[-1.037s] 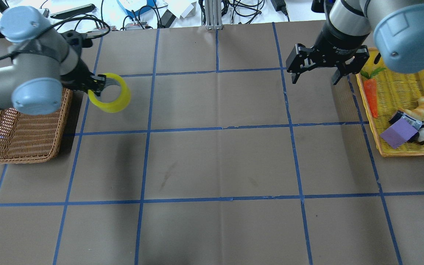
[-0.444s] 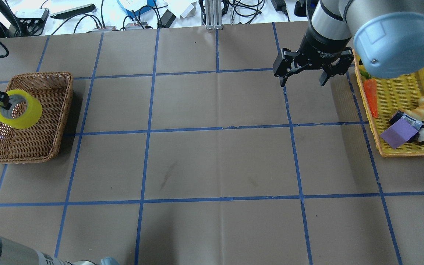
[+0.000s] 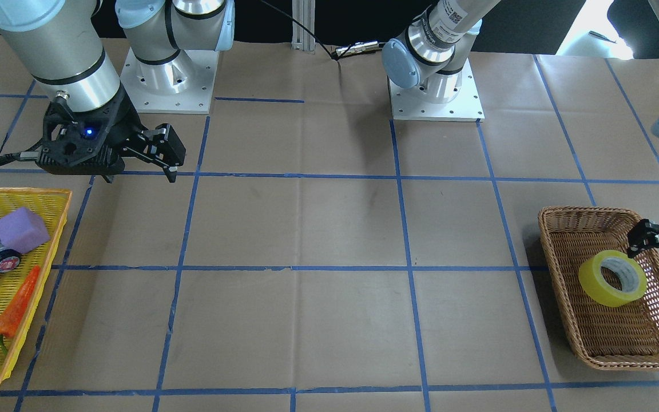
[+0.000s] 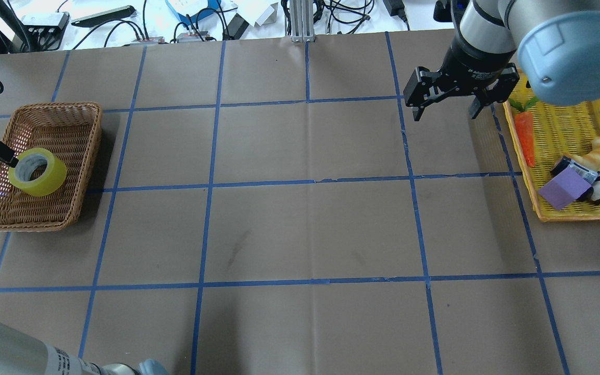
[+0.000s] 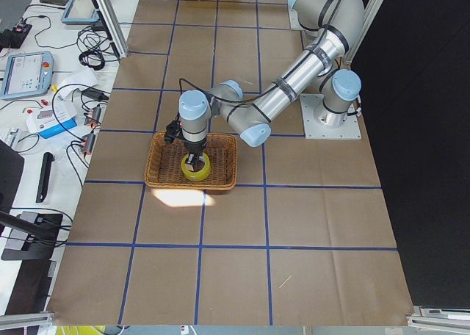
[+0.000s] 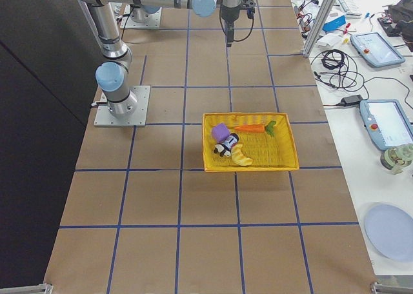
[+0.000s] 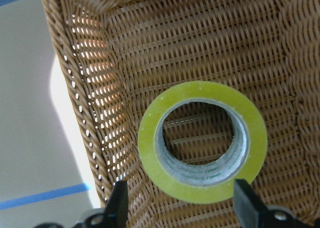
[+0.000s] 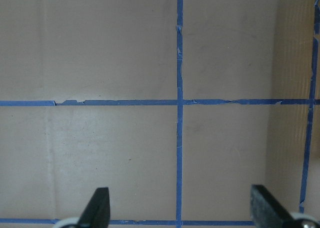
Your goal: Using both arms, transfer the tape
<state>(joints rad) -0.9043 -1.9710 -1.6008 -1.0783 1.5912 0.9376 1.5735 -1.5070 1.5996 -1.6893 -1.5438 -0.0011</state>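
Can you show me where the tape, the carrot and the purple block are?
tape (image 4: 52,182): overhead view, on its yellow outer wall.
carrot (image 4: 525,136): overhead view, on the middle of its orange body.
purple block (image 4: 560,190): overhead view, on its upper face.

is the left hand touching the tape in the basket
Cannot tell. In the left wrist view the left hand is open; one finger stands clear of the tape, but the other's tip overlaps its rim, hiding any gap or contact.
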